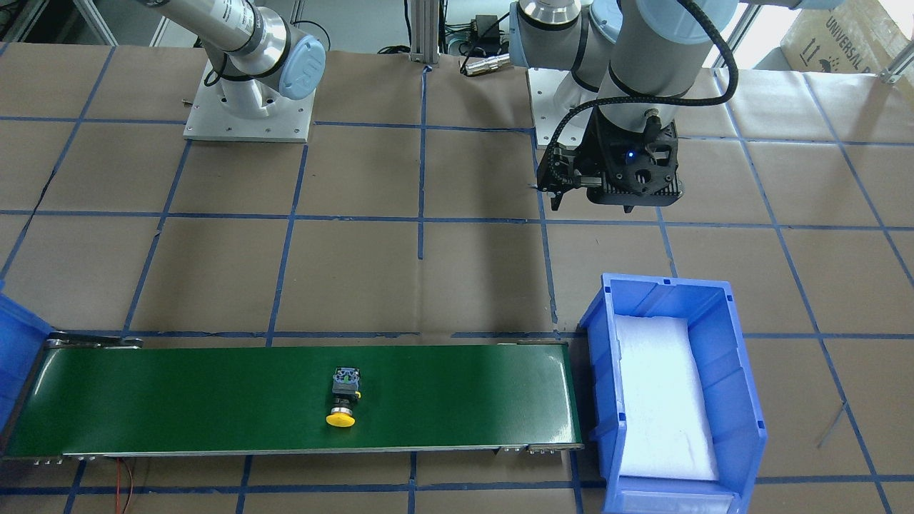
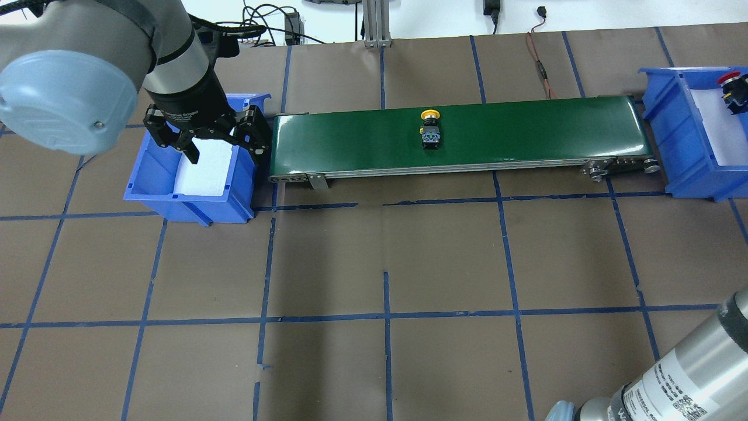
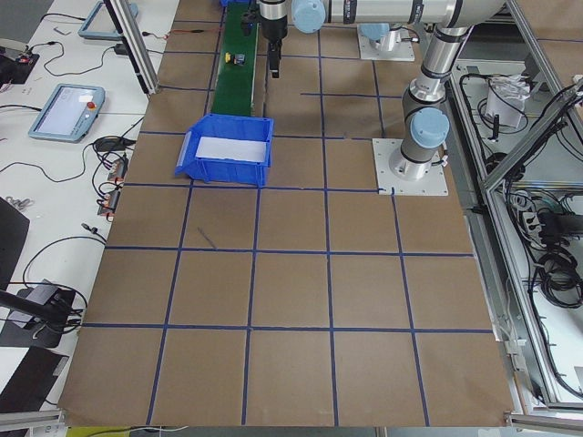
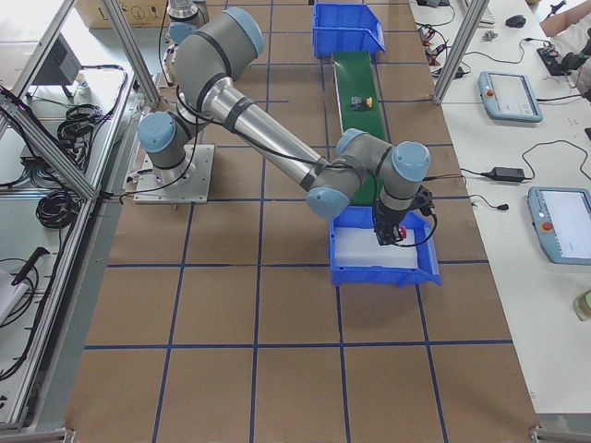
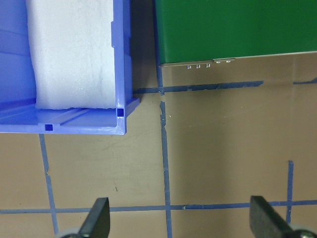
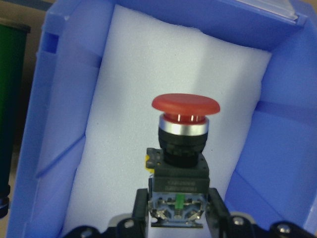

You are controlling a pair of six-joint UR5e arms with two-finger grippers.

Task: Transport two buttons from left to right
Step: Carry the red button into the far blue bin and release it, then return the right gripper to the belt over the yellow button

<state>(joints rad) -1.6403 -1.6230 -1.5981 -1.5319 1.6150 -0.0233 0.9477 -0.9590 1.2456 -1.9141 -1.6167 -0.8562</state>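
Observation:
The yellow button [image 2: 431,125] lies on its side at the middle of the green conveyor belt [image 2: 526,128], also in the front view [image 1: 341,401]. My right gripper [image 6: 178,210] is shut on the block body of the red button [image 6: 184,131] and holds it over the white foam inside the right blue bin [image 6: 54,124]; it also shows in the overhead view [image 2: 730,88]. My left gripper [image 2: 225,149] is open and empty, hanging over the bare table beside the left blue bin [image 2: 187,204]. Its fingers [image 5: 99,218] stand wide apart.
The left bin [image 1: 742,371] holds only white foam. The belt [image 1: 178,400] runs between the two bins. Brown paper with blue tape lines covers the table. Arm bases stand at the robot side. Cables lie beyond the belt's far edge.

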